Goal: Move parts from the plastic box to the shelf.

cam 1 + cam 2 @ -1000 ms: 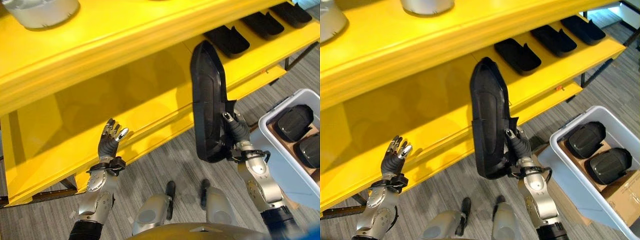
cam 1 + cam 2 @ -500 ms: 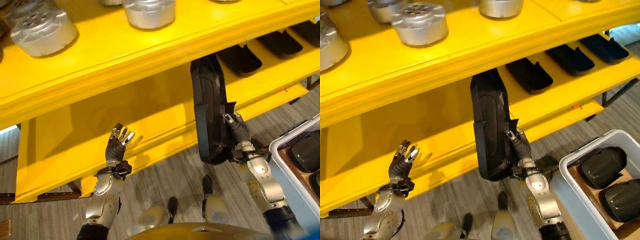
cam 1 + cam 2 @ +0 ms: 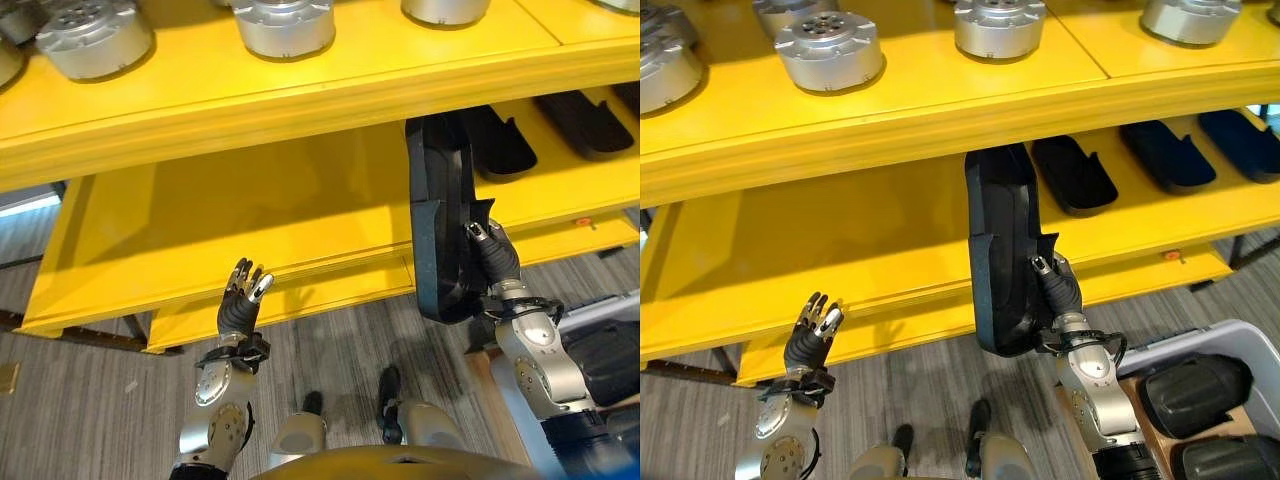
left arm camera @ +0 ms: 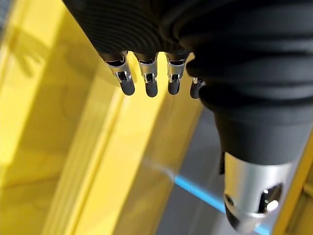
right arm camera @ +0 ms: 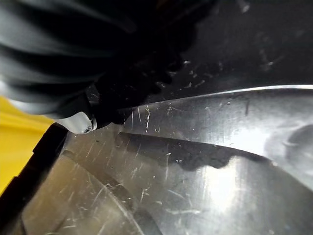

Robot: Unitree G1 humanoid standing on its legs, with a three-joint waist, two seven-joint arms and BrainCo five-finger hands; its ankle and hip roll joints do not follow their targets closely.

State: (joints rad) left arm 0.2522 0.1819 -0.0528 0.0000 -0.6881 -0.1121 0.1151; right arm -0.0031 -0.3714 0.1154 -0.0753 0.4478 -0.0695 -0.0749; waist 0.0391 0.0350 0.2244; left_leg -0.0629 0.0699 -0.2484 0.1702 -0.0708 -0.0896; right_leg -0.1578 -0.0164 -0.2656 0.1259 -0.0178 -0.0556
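My right hand (image 3: 1061, 291) is shut on a long black plastic part (image 3: 1000, 240), held upright by its lower half. The part's (image 3: 438, 215) top end reaches in over the yellow middle shelf (image 3: 250, 215), just under the upper shelf's front edge. Up close in the right wrist view, the part's scratched surface (image 5: 195, 161) lies against my right hand (image 5: 73, 49). The grey plastic box (image 3: 1247, 341) stands on the floor at the lower right with two black parts (image 3: 1193, 385) in it. My left hand (image 3: 240, 302) is raised and open before the shelf's front lip, its fingers (image 4: 146, 81) straight and holding nothing.
Three similar black parts (image 3: 1072, 173) (image 3: 1167, 154) (image 3: 1246, 142) lie side by side on the right of the middle shelf. Several round silver metal parts (image 3: 829, 48) stand on the upper shelf (image 3: 300, 85). The middle shelf's left stretch is bare yellow.
The camera has tilted up and the shelf looks closer. My right hand has carried the black part up and in, so its top is now under the upper shelf's edge. The left hand stays raised.
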